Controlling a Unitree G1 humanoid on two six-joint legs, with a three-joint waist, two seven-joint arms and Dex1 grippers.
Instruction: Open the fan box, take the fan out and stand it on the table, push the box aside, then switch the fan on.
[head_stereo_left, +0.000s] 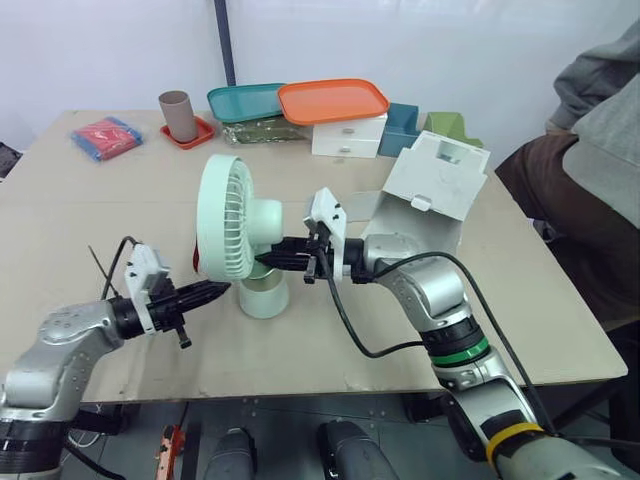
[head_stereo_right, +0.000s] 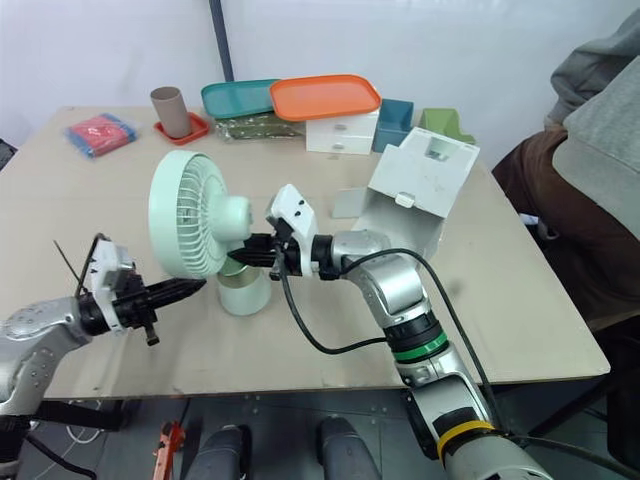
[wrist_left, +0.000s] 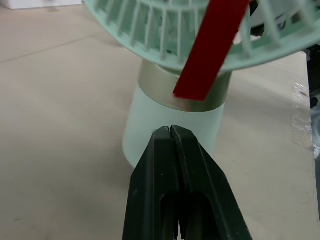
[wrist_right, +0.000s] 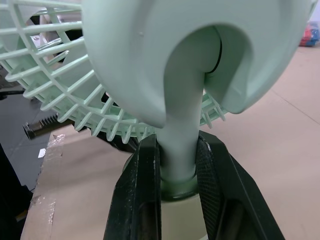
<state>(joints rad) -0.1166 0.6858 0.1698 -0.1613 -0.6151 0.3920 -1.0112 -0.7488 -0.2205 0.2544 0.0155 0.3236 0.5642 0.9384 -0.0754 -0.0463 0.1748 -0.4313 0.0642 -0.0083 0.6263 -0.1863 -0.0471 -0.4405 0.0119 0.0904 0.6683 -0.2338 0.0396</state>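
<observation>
The mint-green fan (head_stereo_left: 235, 225) stands upright on the table on its round base (head_stereo_left: 262, 297), grille facing my left side. My right gripper (head_stereo_left: 265, 259) comes in from behind, and its fingers (wrist_right: 145, 165) are shut on the fan's thin neck (wrist_right: 180, 150) just above the base. My left gripper (head_stereo_left: 222, 291) is shut with nothing in it, its tip (wrist_left: 171, 131) a short way in front of the base (wrist_left: 170, 125). A red strip (wrist_left: 210, 45) hangs across the grille. The open white fan box (head_stereo_left: 430, 180) lies behind the right arm.
Along the table's far edge are a brown cup (head_stereo_left: 180, 115) on a red coaster, teal (head_stereo_left: 245, 100) and orange (head_stereo_left: 333, 100) trays, a white drawer unit (head_stereo_left: 348, 135) and a red-and-blue packet (head_stereo_left: 105, 137). A person (head_stereo_left: 590, 150) sits at the right side.
</observation>
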